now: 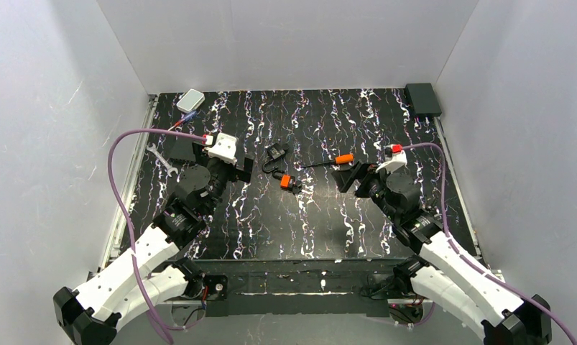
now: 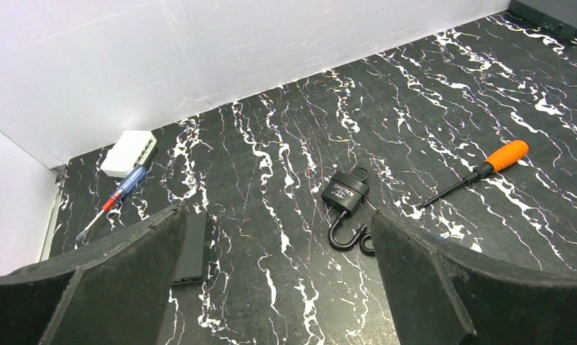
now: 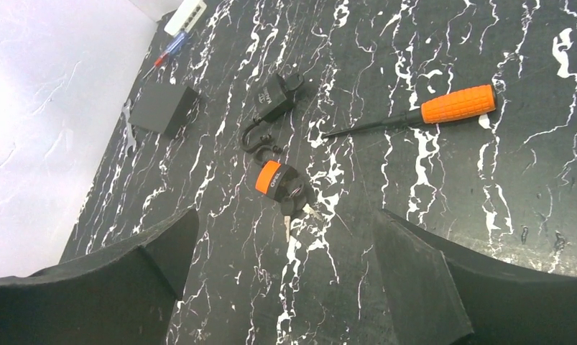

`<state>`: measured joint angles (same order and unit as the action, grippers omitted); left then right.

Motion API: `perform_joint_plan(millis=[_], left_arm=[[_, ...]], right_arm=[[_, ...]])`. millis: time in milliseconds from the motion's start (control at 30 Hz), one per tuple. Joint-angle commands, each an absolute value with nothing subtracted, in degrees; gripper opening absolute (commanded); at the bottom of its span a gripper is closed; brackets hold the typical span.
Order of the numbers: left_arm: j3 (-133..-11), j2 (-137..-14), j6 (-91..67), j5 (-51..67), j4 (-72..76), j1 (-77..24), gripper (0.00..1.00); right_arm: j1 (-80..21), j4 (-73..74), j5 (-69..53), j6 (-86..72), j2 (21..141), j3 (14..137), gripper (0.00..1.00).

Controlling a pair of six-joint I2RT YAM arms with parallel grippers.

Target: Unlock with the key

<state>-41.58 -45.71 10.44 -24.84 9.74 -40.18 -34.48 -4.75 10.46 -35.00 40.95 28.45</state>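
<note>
Holding left gripper [image 2: 278, 215] spread wide, gripping nothing. Holding right gripper [image 3: 285, 219] equally wide, also empty, hovering above the table to the right of the key [image 3: 290, 213]. Locating key flat on the table [image 3: 486, 215], head against the small orange padlock [image 3: 269, 177], blade pointing toward the right wrist camera. Noting black padlock [image 3: 274, 97] just beyond, orange-handled screwdriver [image 3: 458, 104] to its right.

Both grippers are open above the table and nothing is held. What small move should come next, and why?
Probably lower the right gripper toward the key. Its jaws stand open and empty, and in the right wrist view the key lies flat on the table between them, right beside the orange padlock, with its pale blade pointing toward the camera. The key must be picked up before any unlocking.
</note>
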Motion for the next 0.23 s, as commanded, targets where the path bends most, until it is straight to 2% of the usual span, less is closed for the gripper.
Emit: perform_joint_plan(millis=[0, 200], left_arm=[[-41.05, -45.56, 11.01, -25.93, 10.11, -39.90, 0.98], [-41.04, -45.56, 11.53, -26.44, 10.11, -39.90, 0.98]], right_arm=[[-34.35, -11.99, 6.18, -34.50, 41.62, 27.59, 0.98], [-34.38, -12.49, 7.02, -37.93, 44.30, 28.39, 0.98]])
